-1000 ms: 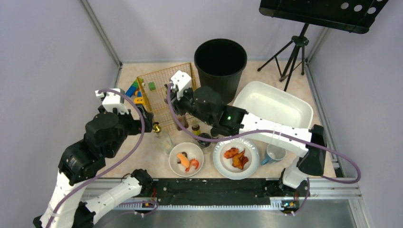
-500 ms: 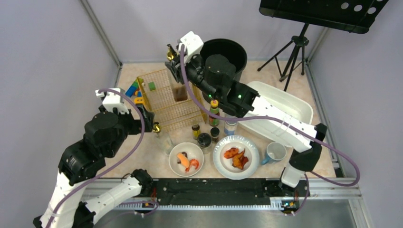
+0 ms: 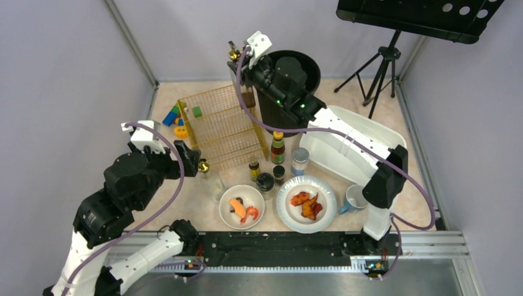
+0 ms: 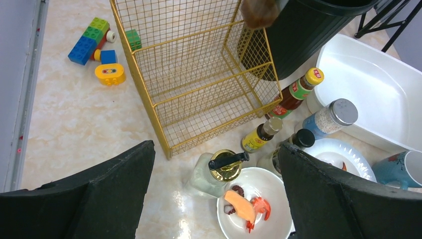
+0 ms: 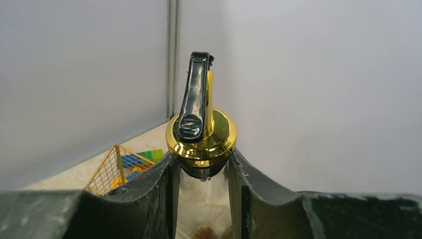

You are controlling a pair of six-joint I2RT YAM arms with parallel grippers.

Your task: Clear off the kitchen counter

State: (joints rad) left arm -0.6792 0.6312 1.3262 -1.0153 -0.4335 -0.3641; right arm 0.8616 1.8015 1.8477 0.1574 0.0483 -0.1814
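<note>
Gold-capped glass bottle (image 5: 201,139) sits clamped in my right tool (image 5: 203,174), high near the black bin (image 4: 298,40); my left tool (image 4: 219,189) hangs wide open above the counter (image 4: 64,124).

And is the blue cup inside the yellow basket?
No, the blue cup stands on the counter beside the plate, outside the yellow basket.
</note>
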